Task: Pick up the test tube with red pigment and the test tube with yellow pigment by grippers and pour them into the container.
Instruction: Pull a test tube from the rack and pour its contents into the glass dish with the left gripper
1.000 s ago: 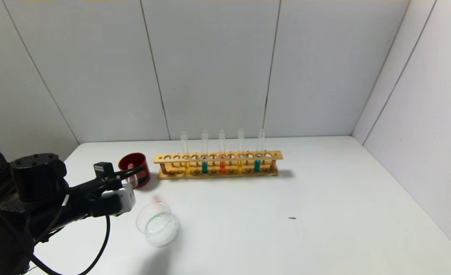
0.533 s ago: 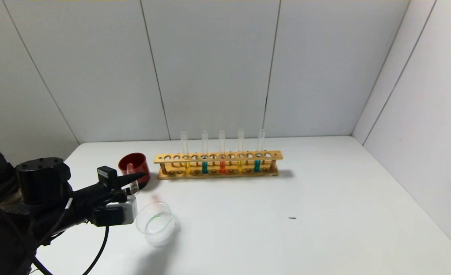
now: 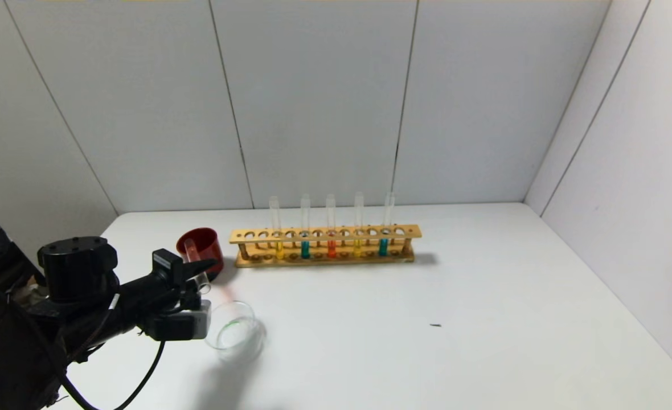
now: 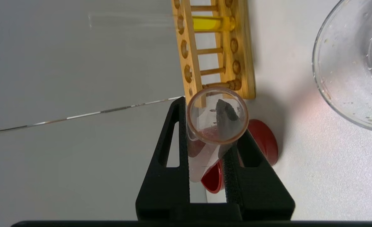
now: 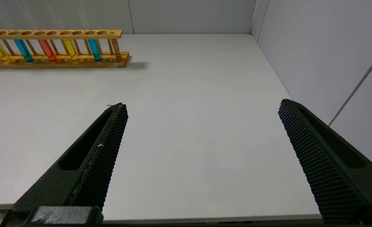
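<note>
My left gripper (image 3: 202, 266) is shut on a clear test tube (image 3: 195, 265) that holds only a little reddish liquid. It holds the tube tilted above the table, between the red cup and the clear glass dish (image 3: 234, 335). In the left wrist view the tube's open rim (image 4: 217, 115) faces the camera between the gripper's (image 4: 205, 119) black fingers, and the dish (image 4: 346, 63) lies to one side. An orange-red tube (image 3: 331, 249) and two yellow tubes (image 3: 279, 249) (image 3: 357, 248) stand in the wooden rack (image 3: 324, 261). My right gripper (image 5: 201, 107) is open and empty over bare table.
The dark red cup (image 3: 201, 246) stands just behind the left gripper, at the rack's left end. Two teal tubes (image 3: 304, 249) (image 3: 382, 247) also stand in the rack. Grey walls close the table at the back and right. A small dark speck (image 3: 435, 325) lies on the table.
My left arm has moved a little right and lower, toward the dish. The held tube has tilted further. The rack, cup and dish have not moved.
</note>
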{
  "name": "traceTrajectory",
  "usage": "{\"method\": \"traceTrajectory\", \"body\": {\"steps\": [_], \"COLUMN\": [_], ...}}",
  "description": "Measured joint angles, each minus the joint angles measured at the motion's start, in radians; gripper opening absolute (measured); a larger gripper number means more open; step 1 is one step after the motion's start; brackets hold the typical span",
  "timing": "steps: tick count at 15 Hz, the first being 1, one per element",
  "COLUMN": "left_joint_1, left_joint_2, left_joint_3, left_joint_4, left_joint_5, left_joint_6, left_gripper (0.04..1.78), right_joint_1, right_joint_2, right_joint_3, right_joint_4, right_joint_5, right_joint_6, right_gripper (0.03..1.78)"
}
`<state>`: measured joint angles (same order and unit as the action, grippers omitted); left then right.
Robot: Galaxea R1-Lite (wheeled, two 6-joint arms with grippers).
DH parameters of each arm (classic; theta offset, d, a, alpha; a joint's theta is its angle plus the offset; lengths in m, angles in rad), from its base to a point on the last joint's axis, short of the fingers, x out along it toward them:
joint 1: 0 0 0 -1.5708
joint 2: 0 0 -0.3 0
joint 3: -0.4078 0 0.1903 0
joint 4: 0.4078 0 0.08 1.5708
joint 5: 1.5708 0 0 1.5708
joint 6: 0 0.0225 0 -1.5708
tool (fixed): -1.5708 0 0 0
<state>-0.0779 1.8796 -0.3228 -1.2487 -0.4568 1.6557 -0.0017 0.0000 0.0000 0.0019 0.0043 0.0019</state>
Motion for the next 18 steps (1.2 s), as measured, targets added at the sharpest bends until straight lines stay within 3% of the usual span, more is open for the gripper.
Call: {"method": "traceTrajectory", "body": {"steps": [4, 18], "left_joint_1": [-0.005, -0.008], "left_joint_2": [0.006, 0.033], "left_joint_3": [0.003, 0.011], "left_joint_4": [-0.001, -0.052], "left_joint_5": [0.052, 0.048], "left_joint_6": [0.080, 0.176], "left_gripper": [0.34, 0.34], "right_joint_1": [0.000, 0.000], "right_joint_2": [0.000, 0.000], "right_joint_3": [0.000, 0.000], "right_joint_4": [0.000, 0.000], "right_joint_5": [0.000, 0.000], "right_joint_6": [0.000, 0.000], "right_gripper": [1.75, 1.75]}}
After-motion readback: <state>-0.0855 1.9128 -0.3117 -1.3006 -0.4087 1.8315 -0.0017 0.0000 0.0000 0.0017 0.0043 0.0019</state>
